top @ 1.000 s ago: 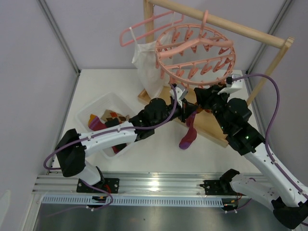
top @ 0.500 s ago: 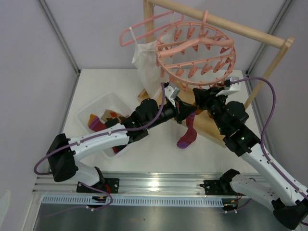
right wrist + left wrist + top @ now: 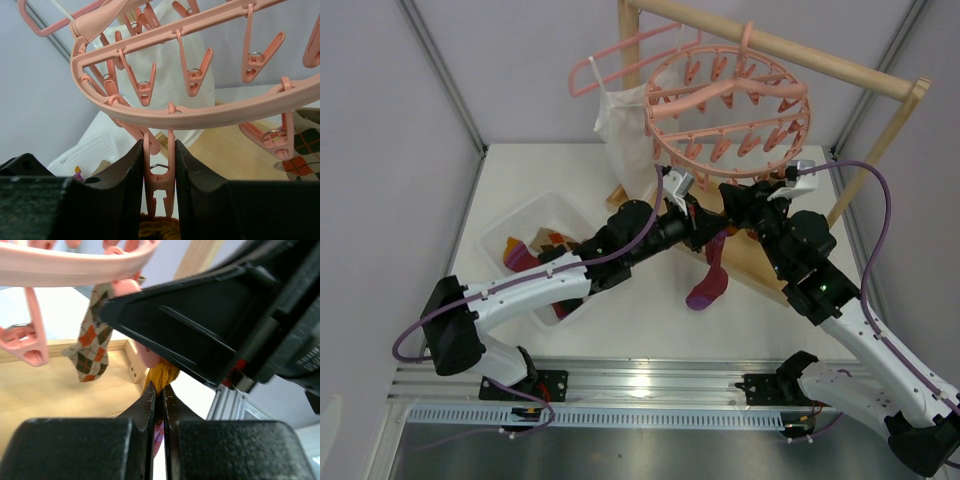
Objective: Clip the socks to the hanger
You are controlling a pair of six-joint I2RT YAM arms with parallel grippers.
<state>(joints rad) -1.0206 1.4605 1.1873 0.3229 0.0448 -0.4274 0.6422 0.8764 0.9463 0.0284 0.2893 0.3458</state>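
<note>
The white table (image 3: 520, 180) carries a white plastic bin (image 3: 532, 218) on its left side (a few socks (image 3: 520, 255) lie jumbled inside it). A wooden base (image 3: 760, 265) lies slantwise at the rear right, apart from the bin. A metal rail (image 3: 650, 378) runs along the near edge.

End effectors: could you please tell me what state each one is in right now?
Left end effector: closed on the purple sock, at its mustard cuff.
Right end effector: closed around a hanger clip.
</note>
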